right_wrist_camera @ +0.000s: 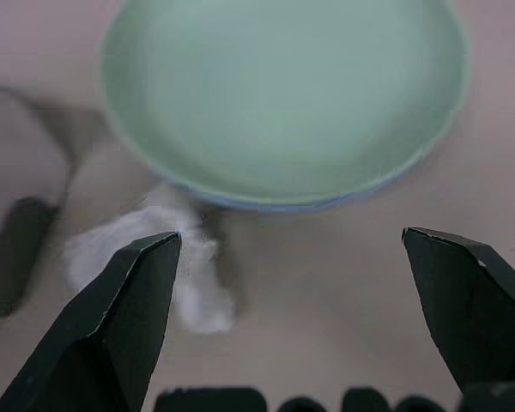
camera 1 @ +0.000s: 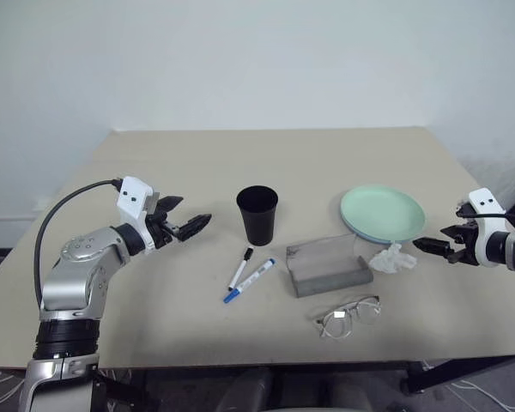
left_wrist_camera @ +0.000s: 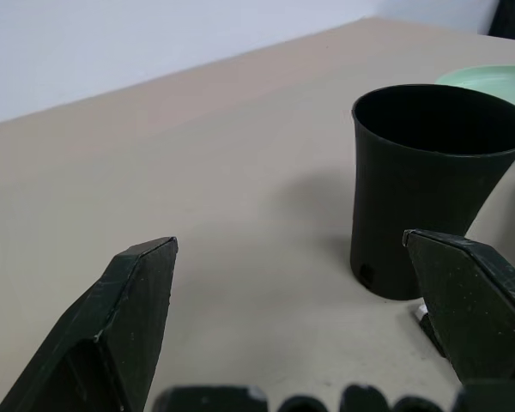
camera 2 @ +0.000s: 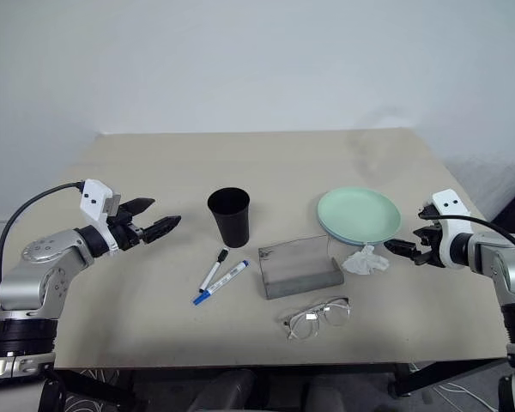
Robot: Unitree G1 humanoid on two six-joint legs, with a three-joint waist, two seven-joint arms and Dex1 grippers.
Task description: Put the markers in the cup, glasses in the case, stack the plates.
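The black cup [camera 1: 257,215] stands upright mid-table. In front of it lie two markers side by side, one black-capped [camera 1: 240,268], one blue-capped [camera 1: 251,281]. The grey case [camera 1: 330,276] sits right of them with its translucent lid raised. The wire glasses [camera 1: 350,315] lie near the table's front edge. The mint green plate [camera 1: 382,213] rests on the light blue plate [right_wrist_camera: 266,204]. My left gripper [camera 1: 191,215] hovers open left of the cup, pointing at it. My right gripper [camera 1: 429,247] is open and empty, just right of the plates.
A crumpled white tissue [camera 1: 393,259] lies between the case and my right gripper, against the plates' front edge. The beige table [camera 1: 154,172] has bare room across its back and left. A white wall stands behind.
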